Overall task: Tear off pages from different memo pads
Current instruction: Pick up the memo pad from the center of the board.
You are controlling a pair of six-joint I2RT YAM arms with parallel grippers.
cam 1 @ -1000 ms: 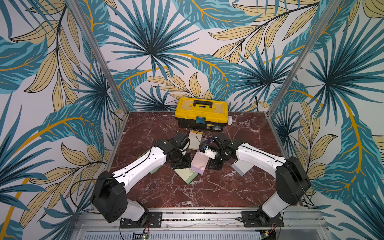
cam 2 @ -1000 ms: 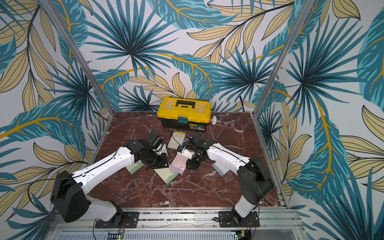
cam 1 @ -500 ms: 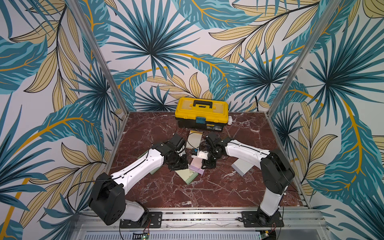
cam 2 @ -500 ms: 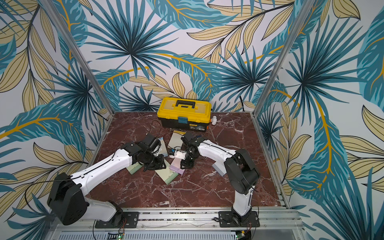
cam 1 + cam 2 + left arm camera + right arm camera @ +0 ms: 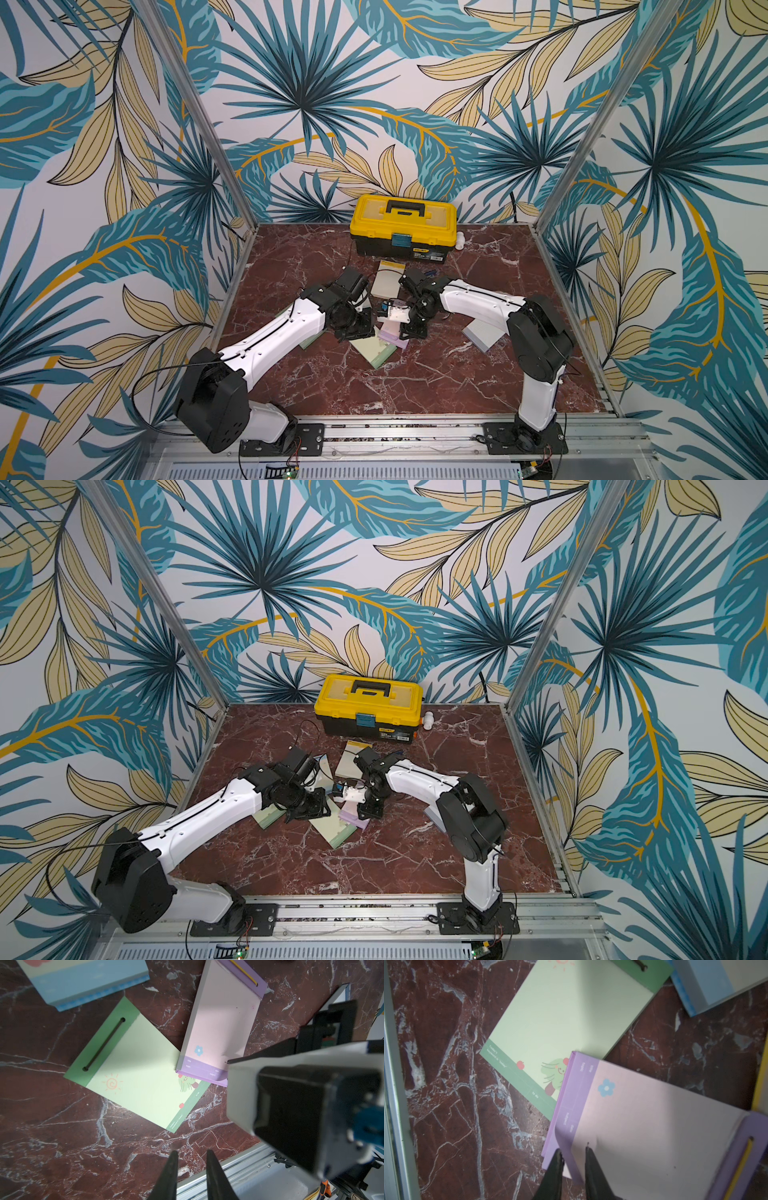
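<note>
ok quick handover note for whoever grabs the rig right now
Left hand: open, empty, above bare table beside the green pad.
Right hand: jaws slightly apart astride the lifted corner of the pink-lilac pad's top page; grip unclear.
Pink-lilac pad overlaps the green pad's corner; blue pad nearby.
Done: no loose page visible.
Left: pinch, tear this page, then the other pads.
</note>
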